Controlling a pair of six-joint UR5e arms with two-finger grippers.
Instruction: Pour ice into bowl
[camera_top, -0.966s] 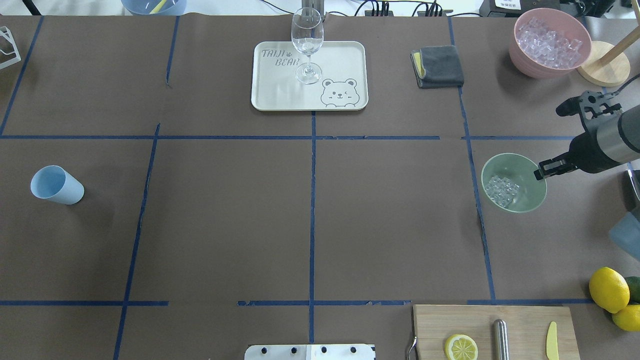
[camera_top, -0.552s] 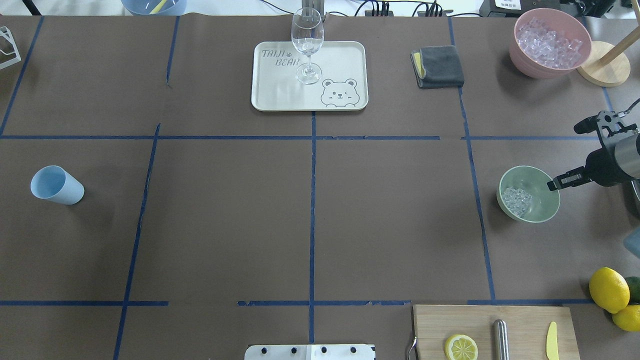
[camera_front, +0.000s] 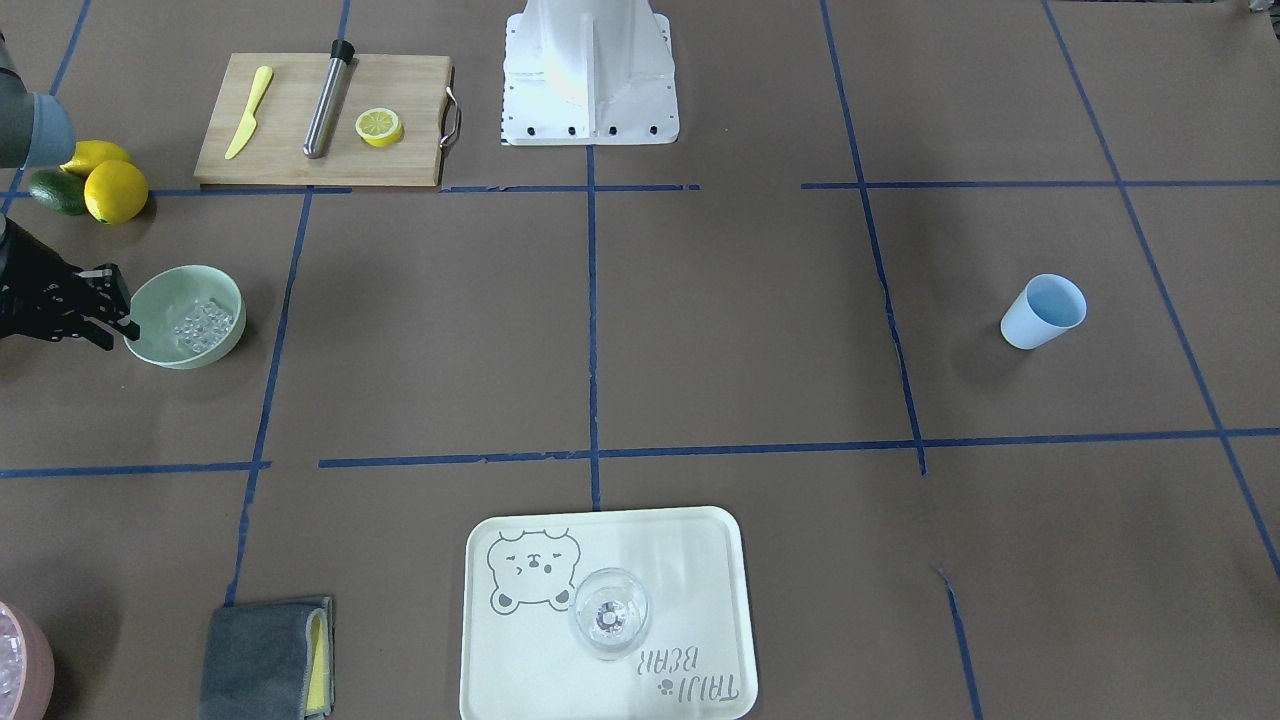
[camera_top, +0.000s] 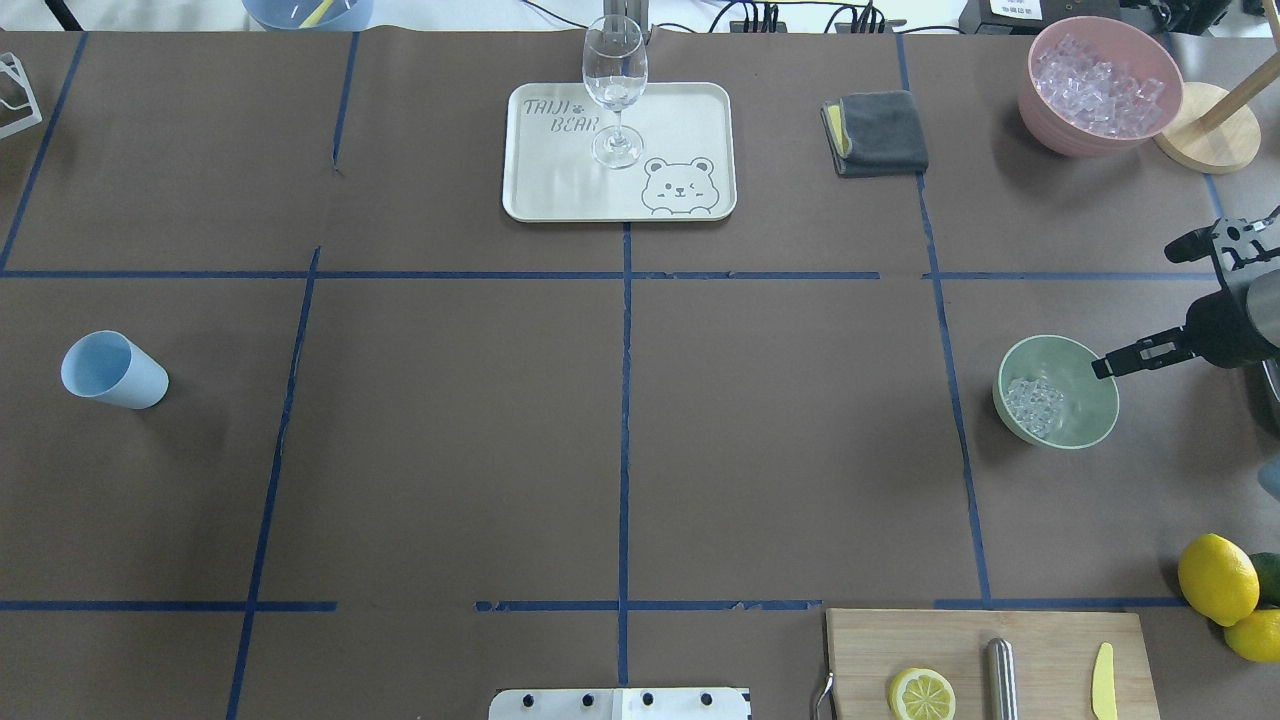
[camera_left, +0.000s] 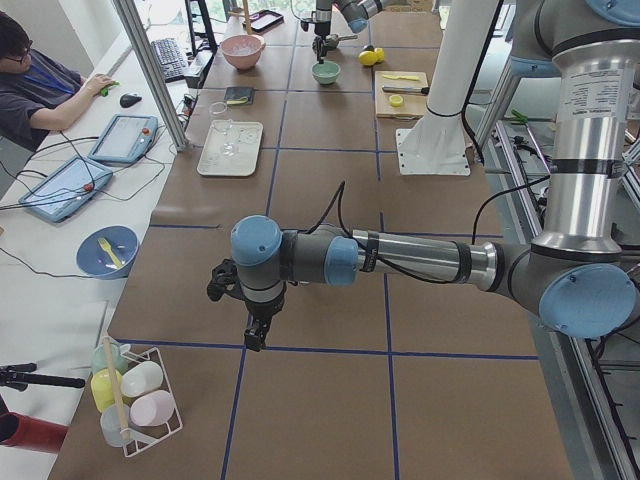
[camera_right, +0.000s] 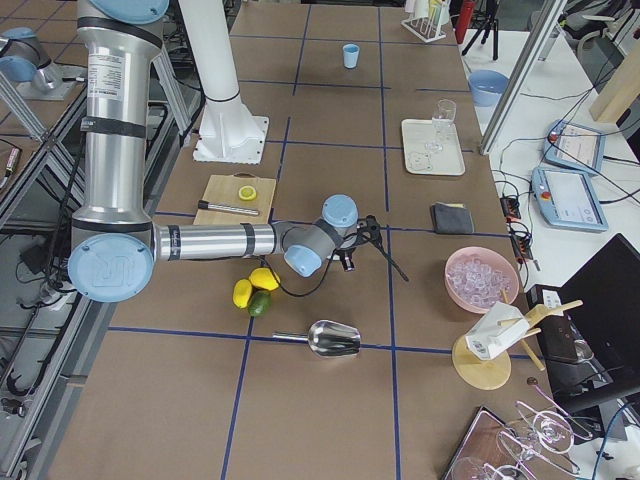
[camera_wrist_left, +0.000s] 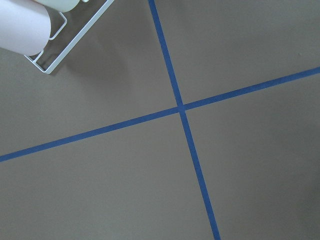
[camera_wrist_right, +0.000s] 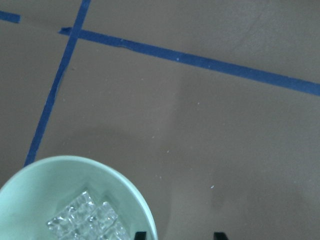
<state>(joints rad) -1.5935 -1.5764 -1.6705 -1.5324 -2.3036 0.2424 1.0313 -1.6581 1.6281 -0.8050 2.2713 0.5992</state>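
Observation:
The pale mint-green bowl (camera_top: 1088, 395) stands on the table at the right, with a small heap of clear ice (camera_top: 1033, 403) in its bottom. It also shows in the front view (camera_front: 160, 300) and the right wrist view (camera_wrist_right: 35, 195), with ice (camera_wrist_right: 87, 220) inside. My right gripper (camera_top: 1100, 368) is at the bowl's right rim. In the right wrist view (camera_wrist_right: 178, 235) its fingertips stand wide apart, open, with the rim beside one of them. My left gripper (camera_left: 252, 338) hangs over bare table at the far left end; I cannot tell whether it is open or shut.
A blue cup (camera_top: 112, 370) stands at the left. A tray (camera_top: 680, 130) with a wine glass (camera_top: 613, 90) is at the back middle, beside a grey cloth (camera_top: 877, 132). A pink bowl of ice (camera_top: 1100, 85) is back right. Cutting board (camera_top: 1050, 650) and lemons (camera_top: 1217, 578) are front right.
The bowl was held higher; it has come down and to the right onto the table. My right arm has drawn back to the right with it.

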